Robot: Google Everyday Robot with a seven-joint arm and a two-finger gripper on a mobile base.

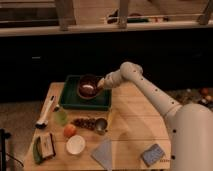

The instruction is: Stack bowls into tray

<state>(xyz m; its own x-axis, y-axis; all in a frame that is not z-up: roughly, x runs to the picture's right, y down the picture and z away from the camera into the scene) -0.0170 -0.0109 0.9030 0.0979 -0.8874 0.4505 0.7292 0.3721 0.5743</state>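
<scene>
The tool (101, 83) sits at the end of the arm that reaches in from the right edge of the worktop (135, 116). It meets the reddish-brown bowl (88, 86) at the side of the rim that faces that edge. From the tool, then, the bowl lies directly toward the left edge, with its hollow facing up. The tool is closed, apparently pinching the rim. The bowl is inside the outline of the green tray (75, 105), in its far right part. The tray lies near the far left corner of the worktop, with its long side parallel to the far edge. I cannot tell whether the bowl rests on the tray floor or hangs just above it. Judging from this, any release should happen straight down, because the tray's right rim is just to the right of the tool.
</scene>
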